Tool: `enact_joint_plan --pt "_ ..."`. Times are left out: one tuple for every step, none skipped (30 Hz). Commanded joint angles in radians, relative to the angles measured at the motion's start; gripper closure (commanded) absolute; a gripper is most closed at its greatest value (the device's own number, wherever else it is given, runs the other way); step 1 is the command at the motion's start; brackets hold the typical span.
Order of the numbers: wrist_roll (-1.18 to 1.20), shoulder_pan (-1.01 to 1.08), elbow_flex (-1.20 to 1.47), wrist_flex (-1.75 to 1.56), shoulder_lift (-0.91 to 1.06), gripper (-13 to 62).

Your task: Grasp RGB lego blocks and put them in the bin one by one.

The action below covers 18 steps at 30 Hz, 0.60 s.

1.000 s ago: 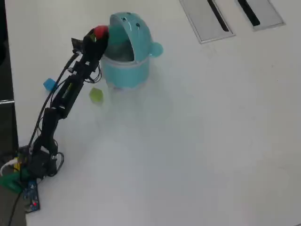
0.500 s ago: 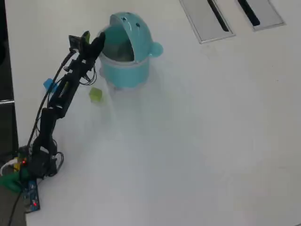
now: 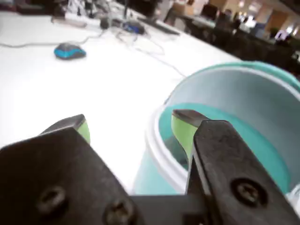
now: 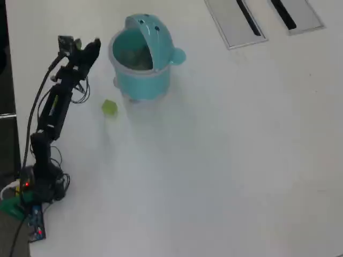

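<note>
One teal bin (image 4: 142, 75) stands upright on the white table (image 4: 225, 160), hooded lid tipped back, mouth showing; one light green block (image 4: 110, 107) lies on the table just left of the bin's base in the overhead view, apart from it; no other block visible in either view; one gripper (image 3: 131, 127) hangs beside the bin rim, jaws spread with nothing between them; two green-padded fingertips (image 3: 183, 130) visible in the wrist view; two grey slotted panels (image 4: 236, 21) sit at the top edge.
</note>
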Motion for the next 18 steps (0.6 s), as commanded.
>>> enact_joint_plan --pt "0.014 -0.011 0.032 -0.032 0.137 17.0" --pt "0.014 -0.011 0.092 -0.044 0.170 17.0" --pt "0.014 -0.011 0.150 -0.046 0.202 17.0" --pt "0.014 -0.012 0.204 -0.046 0.232 17.0" --pt "0.014 -0.012 0.250 -0.046 0.258 16.9" --pt "0.015 -0.014 0.287 -0.046 0.279 16.9" --pt "0.015 -0.014 0.324 -0.046 0.299 16.9" --pt "0.015 -0.014 0.353 -0.046 0.316 16.9" --pt "0.015 -0.014 0.383 -0.046 0.330 16.9" --pt "0.015 -0.014 0.417 -0.046 0.347 16.9" --pt "0.015 -0.014 0.456 -0.046 0.364 16.9" --pt "0.015 -0.014 0.492 -0.049 0.379 16.9" --pt "0.015 -0.015 0.532 -0.058 0.391 16.9" --pt "0.015 -0.014 0.577 -0.080 0.405 16.9" --pt "0.014 -0.012 0.617 -0.097 0.417 16.9" --pt "0.011 -0.008 0.657 -0.114 0.431 16.9" --pt "0.008 -0.006 0.698 -0.132 0.440 17.0" --pt "0.006 -0.005 0.732 -0.143 0.449 17.0"
